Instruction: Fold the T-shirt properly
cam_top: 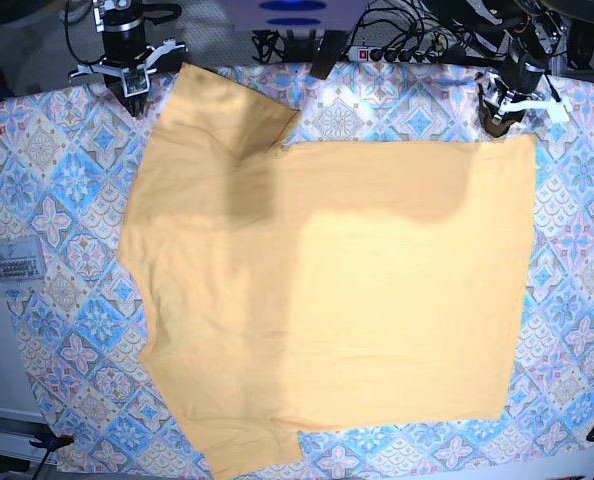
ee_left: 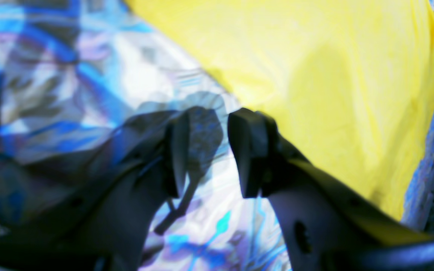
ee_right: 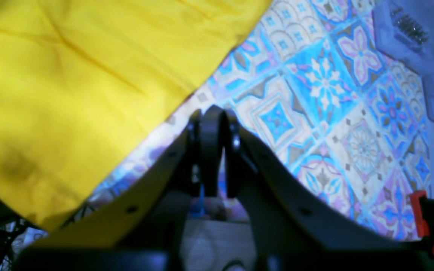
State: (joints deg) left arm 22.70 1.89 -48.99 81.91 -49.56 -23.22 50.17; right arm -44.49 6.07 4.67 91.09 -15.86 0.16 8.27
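Patterned tablecloth (cam_top: 67, 230) in blue, pink and cream tiles over one table, seen from above in the base view. One T-shirt (cam_top: 377, 300), plain yellow-orange, spread flat across most of the cloth, body toward 3 o'clock, two short sleeves toward 9 o'clock: one sleeve (cam_top: 217, 110) pointing to 11 o'clock, the other (cam_top: 242, 440) to 7 o'clock. One broad shadow across the upper part of the shirt.

Two arms, both at the far edge of the table, the left one moving, the right one still. Left gripper (cam_top: 499, 118) at 1 o'clock in the base view, just beside the shirt's far corner. From its own wrist camera: left gripper (ee_left: 207, 154) with two dark fingers (ee_left: 249, 150) parted by a clear gap, nothing between them, tablecloth (ee_left: 89, 67) showing through the gap, T-shirt (ee_left: 315, 75) filling the frame from 12 to 4 o'clock.

Right gripper (cam_top: 133, 84) at 11 o'clock in the base view, near the tip of the far sleeve. From its wrist camera: right gripper (ee_right: 212, 113) with fingers (ee_right: 211, 150) pressed together, tips touching, nothing gripped; T-shirt (ee_right: 70, 86) lying from 9 to 12 o'clock, tiled tablecloth (ee_right: 315, 94) from 1 to 4 o'clock.

One clear plastic box (cam_top: 12, 265) of small metal parts at 9 o'clock on the table's edge. One power strip (cam_top: 397, 52) with a tangle of cables past the far edge at 12 o'clock.
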